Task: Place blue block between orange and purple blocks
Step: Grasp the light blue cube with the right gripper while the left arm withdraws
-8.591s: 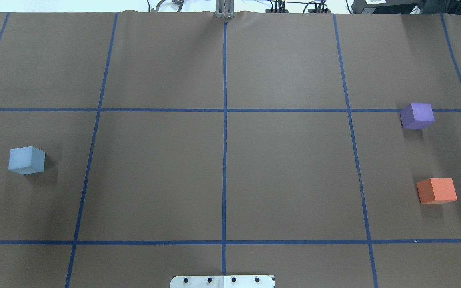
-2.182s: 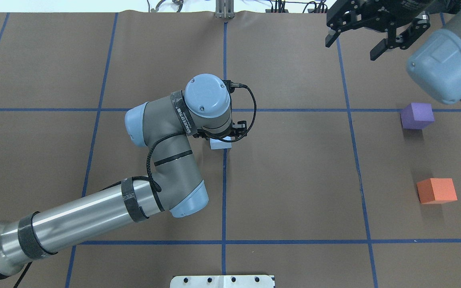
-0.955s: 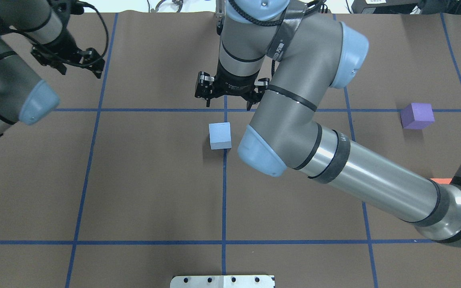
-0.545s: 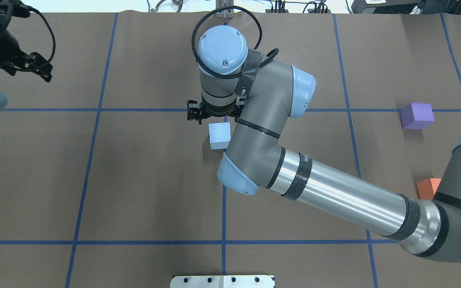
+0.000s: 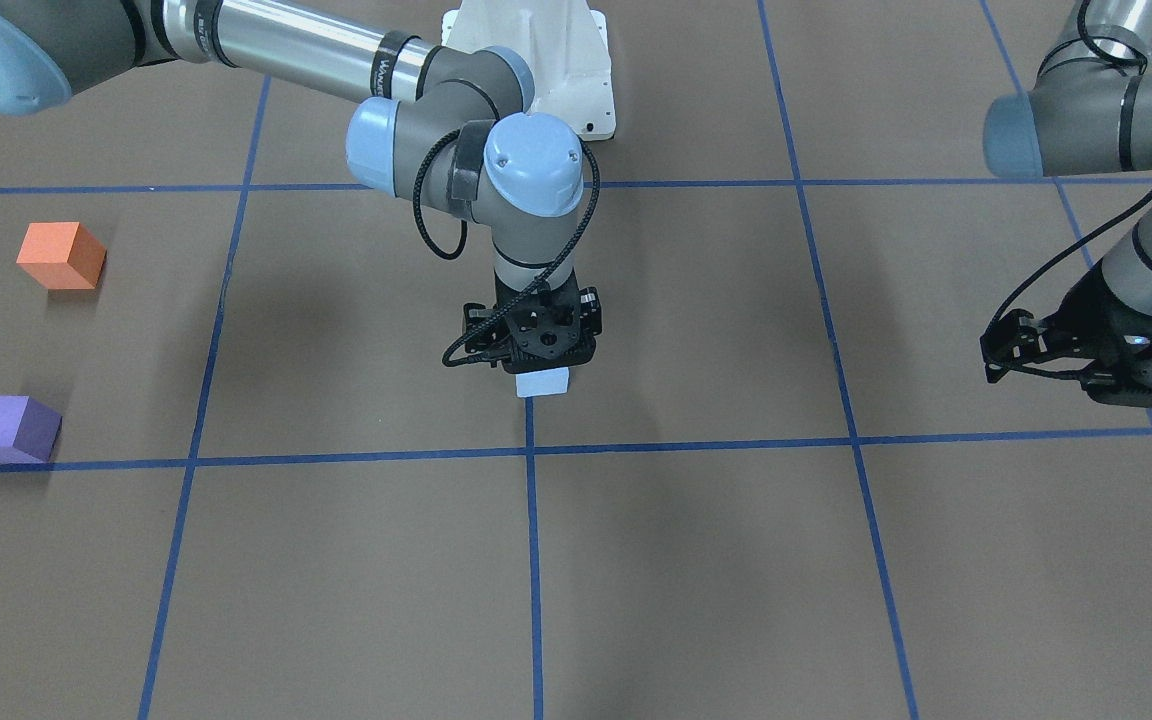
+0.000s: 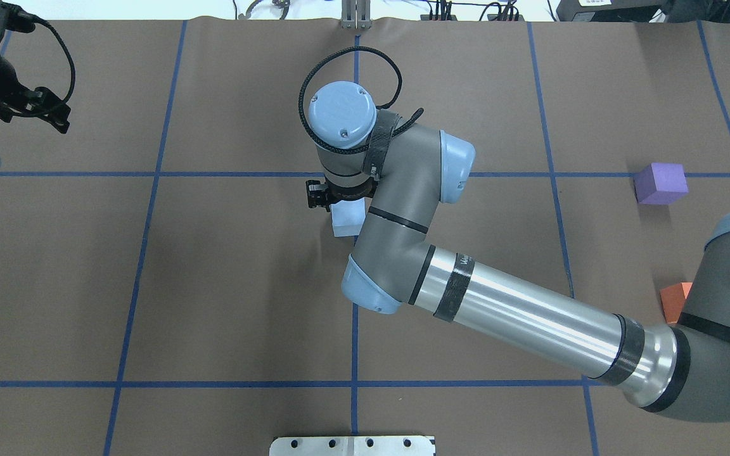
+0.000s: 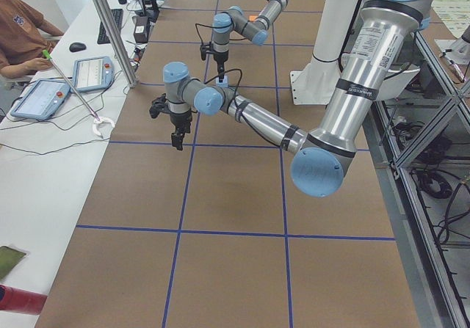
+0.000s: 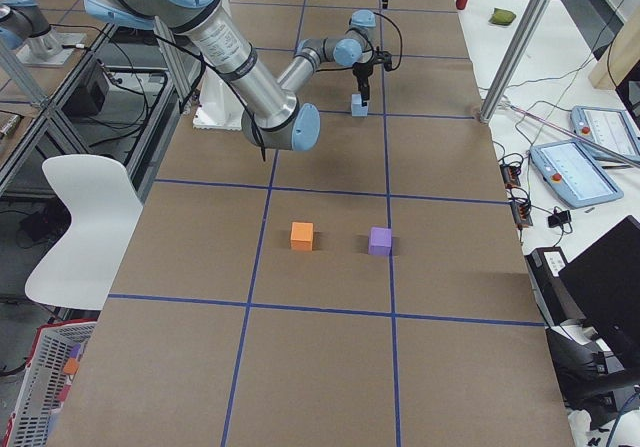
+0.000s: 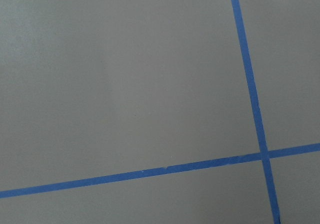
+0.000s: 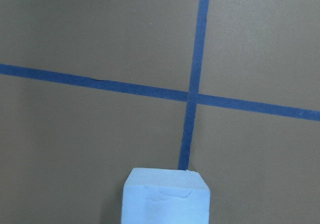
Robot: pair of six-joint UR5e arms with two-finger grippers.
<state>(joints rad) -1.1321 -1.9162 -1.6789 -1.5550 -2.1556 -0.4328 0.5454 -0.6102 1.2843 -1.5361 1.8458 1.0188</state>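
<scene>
The light blue block (image 6: 344, 223) stands at the table's centre on the middle tape line, also in the front view (image 5: 543, 382) and at the bottom of the right wrist view (image 10: 166, 196). My right gripper (image 5: 534, 345) points down right over it, jaws open, one finger (image 6: 316, 194) left of the block; whether it touches is hidden. The purple block (image 6: 660, 183) and the orange block (image 6: 674, 301), half hidden by my right arm, sit apart at the far right with a gap between them (image 8: 340, 239). My left gripper (image 6: 23, 111) is open and empty at the far left.
Blue tape lines (image 6: 355, 383) grid the brown table. The robot's white base plate (image 6: 352, 445) is at the near edge. An operator (image 7: 22, 38) and tablets (image 7: 40, 97) are beside the far side; a white chair (image 8: 85, 227) stands behind the robot.
My left arm carried the blue block from the left to the centre, let go and drew back to the far left. My right gripper came over the block and lower.
</scene>
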